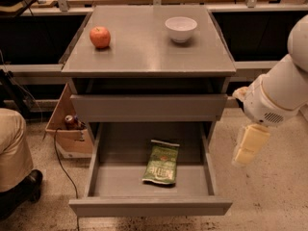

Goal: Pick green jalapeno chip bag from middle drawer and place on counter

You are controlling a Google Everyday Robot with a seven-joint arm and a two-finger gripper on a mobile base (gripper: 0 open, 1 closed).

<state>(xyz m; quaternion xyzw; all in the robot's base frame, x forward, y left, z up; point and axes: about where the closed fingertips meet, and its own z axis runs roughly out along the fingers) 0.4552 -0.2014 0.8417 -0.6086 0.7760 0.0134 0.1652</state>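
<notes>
The green jalapeno chip bag (160, 163) lies flat in the open middle drawer (101, 182), near its centre, with its pale lettered band toward the front. The drawer is pulled far out from the grey cabinet. The counter (144, 47) is the cabinet's flat grey top. My gripper (249, 146) hangs from the white arm (276, 93) to the right of the cabinet, outside the drawer's right wall and above the floor. It is pale yellow, points downward and holds nothing that I can see.
A red apple (100, 36) and a white bowl (181, 29) stand on the counter. The drawer above (149, 107) is closed. A cardboard box (67, 129) with cans sits left of the cabinet. A person's leg and shoe (14, 172) are at the far left.
</notes>
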